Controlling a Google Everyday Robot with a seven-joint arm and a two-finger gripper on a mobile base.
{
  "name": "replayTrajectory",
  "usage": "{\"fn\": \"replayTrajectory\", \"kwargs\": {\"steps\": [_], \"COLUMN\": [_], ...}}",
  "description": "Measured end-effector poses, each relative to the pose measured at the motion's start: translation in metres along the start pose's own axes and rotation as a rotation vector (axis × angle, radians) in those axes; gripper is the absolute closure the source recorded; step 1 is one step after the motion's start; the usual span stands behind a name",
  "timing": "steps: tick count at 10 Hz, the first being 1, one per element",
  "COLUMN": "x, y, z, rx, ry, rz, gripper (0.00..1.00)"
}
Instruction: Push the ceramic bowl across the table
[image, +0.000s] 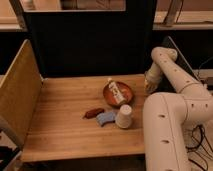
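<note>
The ceramic bowl (118, 94) is shallow, round and reddish-brown. It sits right of the middle of the pale wooden table (65, 125), and a small white bottle-like object (115, 90) lies in it. The white arm comes in from the right. Its end with the gripper (149, 86) hangs low just right of the bowl's rim, near the table's right edge. It does not touch the bowl.
An upside-down white cup (124, 116) stands in front of the bowl. A blue piece (105, 118) and a small dark-red flat piece (93, 113) lie beside the cup. A tan side panel (17, 95) walls the left, a dark panel (90, 45) the back. The arm's large body (172, 135) fills the front right.
</note>
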Motion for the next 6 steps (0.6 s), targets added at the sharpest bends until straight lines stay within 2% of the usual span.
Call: {"fn": "replayTrajectory", "kwargs": {"steps": [1,3,6], "x": [0.0,0.001,0.005], "y": [0.008,0.039,0.066], "z": [0.001,-0.002,-0.003], "rx": [0.003,0.016,0.066], "ry": [0.006,0.015,0.023], "rz": [-0.029,-0.114,-0.189], "gripper": [1.0,1.0,1.0]}}
